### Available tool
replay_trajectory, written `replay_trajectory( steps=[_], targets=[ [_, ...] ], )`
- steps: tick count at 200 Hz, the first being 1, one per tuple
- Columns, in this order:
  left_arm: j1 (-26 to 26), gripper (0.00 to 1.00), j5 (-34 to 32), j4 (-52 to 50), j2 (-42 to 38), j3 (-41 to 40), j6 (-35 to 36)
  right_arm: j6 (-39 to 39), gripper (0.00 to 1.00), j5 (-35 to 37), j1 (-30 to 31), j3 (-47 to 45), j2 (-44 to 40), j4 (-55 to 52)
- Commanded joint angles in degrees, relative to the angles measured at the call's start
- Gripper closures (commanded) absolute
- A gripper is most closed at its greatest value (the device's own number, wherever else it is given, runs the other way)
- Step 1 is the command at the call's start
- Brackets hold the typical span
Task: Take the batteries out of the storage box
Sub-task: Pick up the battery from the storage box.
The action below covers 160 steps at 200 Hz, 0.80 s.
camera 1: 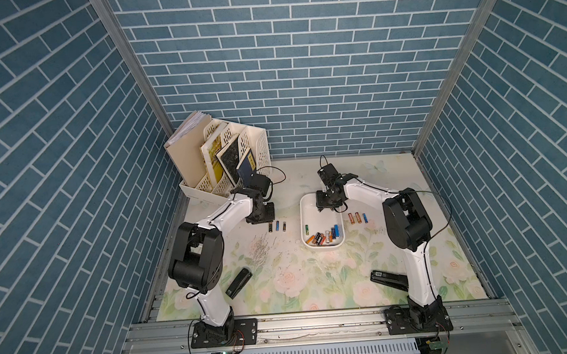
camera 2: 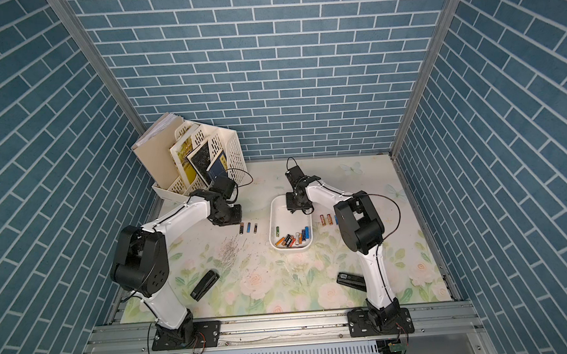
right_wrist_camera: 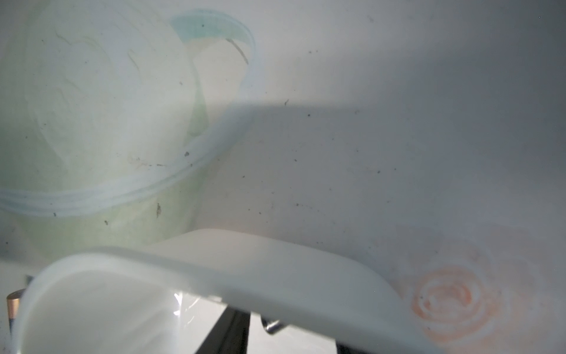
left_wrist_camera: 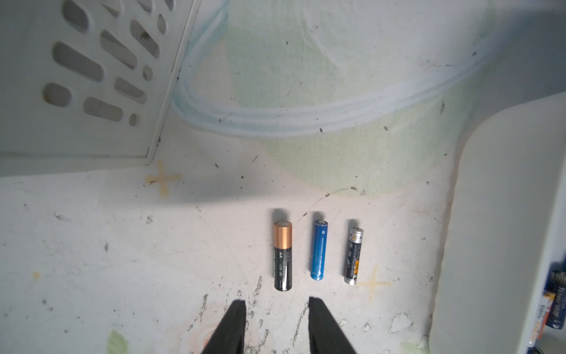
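Three cylindrical batteries (left_wrist_camera: 318, 249): on worktop (left_wrist_camera: 122, 245)
Left tool (left_wrist_camera: 276, 302): spread, empty
Right tool (camera 1: 328, 211): in shallow white plastic storage box (camera 1: 312, 221); grip cannot be told

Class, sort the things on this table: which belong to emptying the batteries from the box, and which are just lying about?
Job: storage box; batteries inside it; battery row left of it; battery row right of it.
Lying about: stapler; second stapler; file rack with books.
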Motion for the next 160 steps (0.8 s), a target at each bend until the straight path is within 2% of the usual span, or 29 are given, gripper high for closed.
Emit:
replay_trajectory(
  steps=[1,23,85,160],
  targets=[
    [0.4,0.6,0.1,-0.7,-0.9,-0.9,0.9,0.9,0.53,2.4,1.2,2.2,2.8,-1.5],
    [0.4,0.6,0.2,-0.6,-1.0,-1.1,0.9,-0.1,0.54,3.6,2.1,2.4,3.0,-2.6],
    [0.4,0.6,0.4,-0.4,-1.4,-1.3,0.6,-2.8,0.74,3.0,2.6,2.0,2.7,-4.5],
    [0.4,0.6,0.7,-0.3,-2.0,-1.8,0.3,-6.7,0.81,-0.5,3.0,3.0,3.4,-5.9]
  ],
)
